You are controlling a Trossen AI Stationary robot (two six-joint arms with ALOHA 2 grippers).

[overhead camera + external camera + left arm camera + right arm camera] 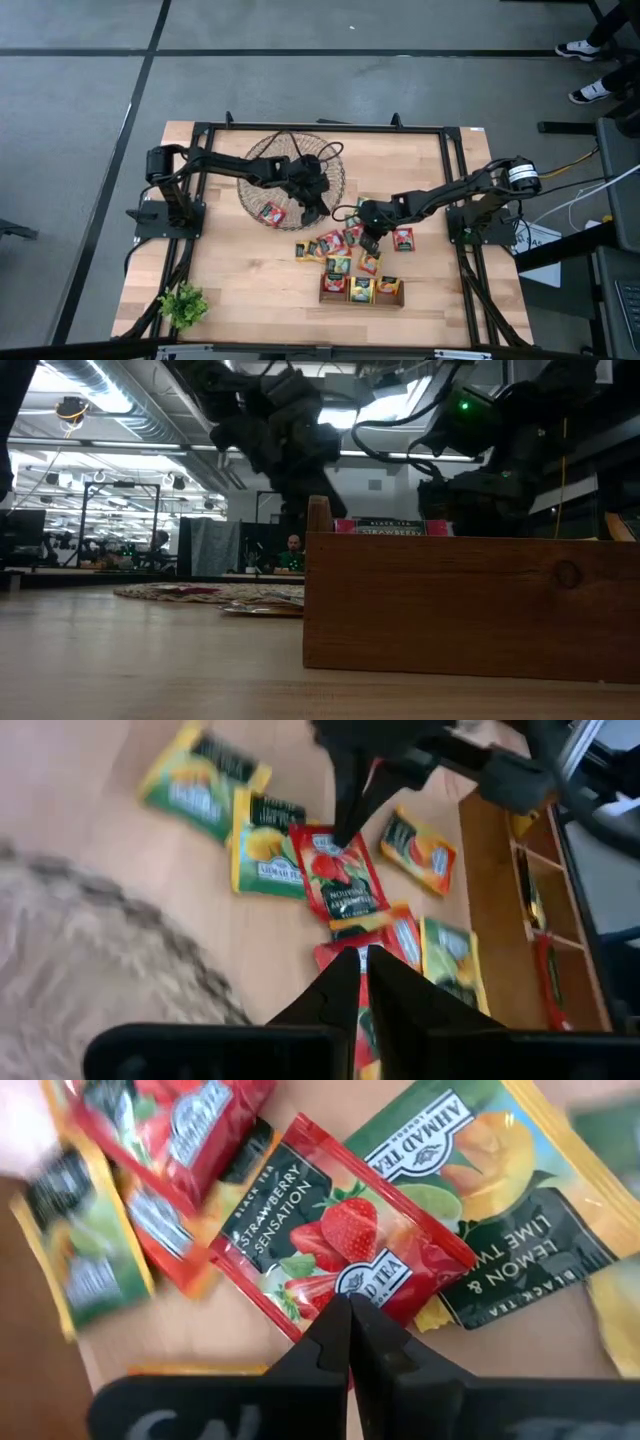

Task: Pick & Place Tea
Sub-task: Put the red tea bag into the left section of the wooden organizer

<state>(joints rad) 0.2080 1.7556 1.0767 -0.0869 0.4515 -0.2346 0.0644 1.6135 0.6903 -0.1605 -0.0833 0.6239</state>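
Several tea sachets [335, 250], red, yellow, green and orange, lie loose on the table beside the wooden tray [325, 292]. My right gripper [368, 240] stands among them, pointing down, shut at a corner of a red strawberry sachet [340, 1230]. That sachet also shows in the left wrist view [340, 885]. My left gripper [315, 212] hovers shut and empty by the near right rim of the wicker dish [255, 160]. One red sachet [272, 212] lies in the dish. My right gripper has its two fingertips closed together on the red strawberry sachet's near corner [320, 1292]. The fingers [345, 815] come from above, pointing down. The sachet lies flat on the table and partly over a lemon-lime sachet [500, 1210]. The fingers themselves hide the exact pinch.
The wooden tray's three compartments hold sachets [361, 289], and its side wall [470, 605] fills the lower right of the low view. A small green plant [183, 305] stands at the near left corner. The two grippers are close together over the table's middle.
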